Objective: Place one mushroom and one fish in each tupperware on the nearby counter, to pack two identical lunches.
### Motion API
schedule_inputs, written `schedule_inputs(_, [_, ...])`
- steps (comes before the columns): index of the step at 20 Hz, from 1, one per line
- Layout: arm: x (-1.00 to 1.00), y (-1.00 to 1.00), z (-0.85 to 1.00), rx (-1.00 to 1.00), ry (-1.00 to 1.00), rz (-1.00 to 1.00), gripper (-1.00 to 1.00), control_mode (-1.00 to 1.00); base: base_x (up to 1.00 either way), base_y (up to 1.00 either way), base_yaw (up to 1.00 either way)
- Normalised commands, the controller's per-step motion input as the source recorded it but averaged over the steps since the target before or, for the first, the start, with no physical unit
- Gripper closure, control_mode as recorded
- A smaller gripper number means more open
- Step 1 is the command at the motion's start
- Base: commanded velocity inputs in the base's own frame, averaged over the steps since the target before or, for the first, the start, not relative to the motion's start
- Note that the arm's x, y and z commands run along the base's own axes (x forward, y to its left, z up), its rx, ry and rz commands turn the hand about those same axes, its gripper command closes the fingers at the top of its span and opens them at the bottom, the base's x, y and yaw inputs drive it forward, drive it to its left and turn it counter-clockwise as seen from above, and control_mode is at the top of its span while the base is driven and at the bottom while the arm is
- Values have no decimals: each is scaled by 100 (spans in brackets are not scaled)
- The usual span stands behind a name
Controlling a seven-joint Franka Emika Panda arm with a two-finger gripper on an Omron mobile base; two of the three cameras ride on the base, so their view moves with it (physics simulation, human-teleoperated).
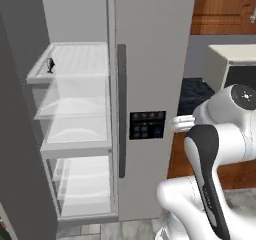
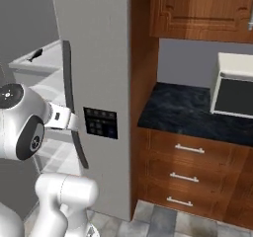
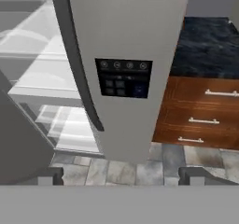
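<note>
Nearest the base cameras: white arm [image 1: 210,159] folded up in front of the fridge, elbow joint at the lower left of the right base view. Pincer [image 3: 121,176] aimed at the closed fridge door, tips [image 3: 51,175] set wide apart at the bottom corners of the hand view, nothing between them.

Tall grey fridge [image 1: 150,59], left door swung open, right door closed. Long dark vertical handle [image 1: 121,109] on the closed door; dark control panel [image 1: 147,124] just beside it, lower right.

Inside the open compartment: white and clear shelves [image 1: 75,104] stacked one above another.

Black marble-look worktop [image 2: 188,107] right of the fridge, against a grey wall. Brown wooden drawers [image 2: 190,172] with steel bar handles beneath, wooden wall cabinet [image 2: 202,9] above. Cream toaster oven [image 2: 234,85] at the right end of the worktop, dark glass front.

Grey tiled floor [image 3: 126,167] in front of fridge and drawers.

Dark fish [image 1: 50,64] on the top shelf, near its front left corner, standing roughly upright in the left base view; seen as a small dark sliver [image 2: 34,56] in the right base view. Well apart from the pincer.
</note>
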Motion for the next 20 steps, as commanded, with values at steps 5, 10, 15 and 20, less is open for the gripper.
schedule_inputs(5, [0,0,0,0,0,0,-100,100,5,100,7])
schedule_inputs(10, [0,0,0,0,0,0,-100,100,2,57,3])
schedule_inputs(15, [0,0,0,0,0,0,-100,100,0,-1,0])
schedule_inputs(20, [0,0,0,0,0,0,-100,100,14,10,8])
